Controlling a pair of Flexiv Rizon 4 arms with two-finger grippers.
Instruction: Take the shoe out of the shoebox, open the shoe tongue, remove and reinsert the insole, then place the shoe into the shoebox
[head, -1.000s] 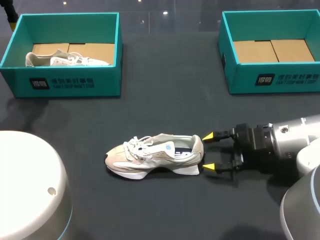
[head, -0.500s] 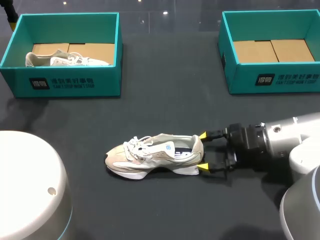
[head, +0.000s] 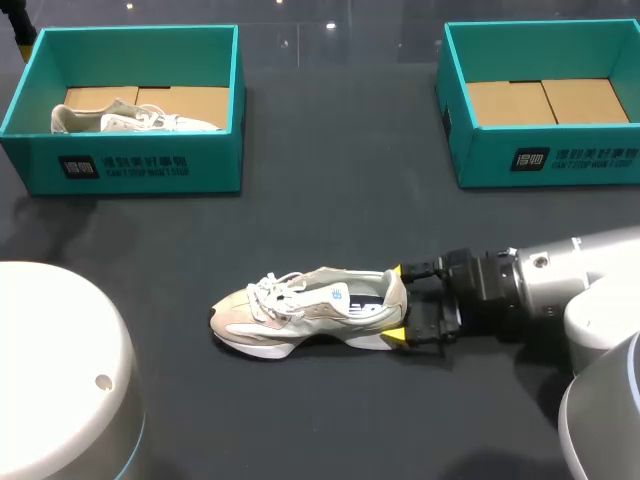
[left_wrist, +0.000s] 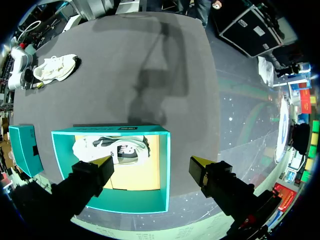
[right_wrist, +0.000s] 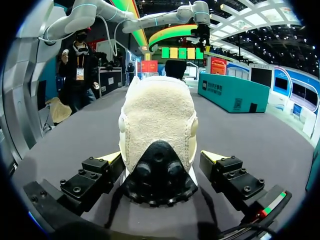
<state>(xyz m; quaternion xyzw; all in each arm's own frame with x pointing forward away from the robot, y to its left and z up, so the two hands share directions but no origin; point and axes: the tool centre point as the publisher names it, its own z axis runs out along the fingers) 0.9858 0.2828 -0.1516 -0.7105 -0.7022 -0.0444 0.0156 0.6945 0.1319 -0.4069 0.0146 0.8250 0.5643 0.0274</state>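
- A beige and white suede-and-mesh sneaker (head: 310, 310) lies on its sole on the dark grey table (head: 330, 200), just below the middle of the head view, with its toe towards the left of the frame and its heel towards the right.
- The right gripper (head: 398, 302) comes in from the lower right. Its yellow-tipped fingers stand apart on either side of the sneaker's heel.
- In the right wrist view the heel (right_wrist: 157, 125) sits between the fingers of the right gripper (right_wrist: 161, 157). One pad is close against it and a narrow gap shows at the other, so nothing is clamped.
- The left gripper (left_wrist: 151, 161) hangs above the open teal cardboard left shoebox (left_wrist: 165, 170), its fingers spread wide and gripping nothing.
- A second sneaker (left_wrist: 112, 149) lies inside that box.
- The left shoebox (head: 130, 170) is at the upper left of the head view.
- A matching teal right shoebox (head: 540, 160) is at the upper right.
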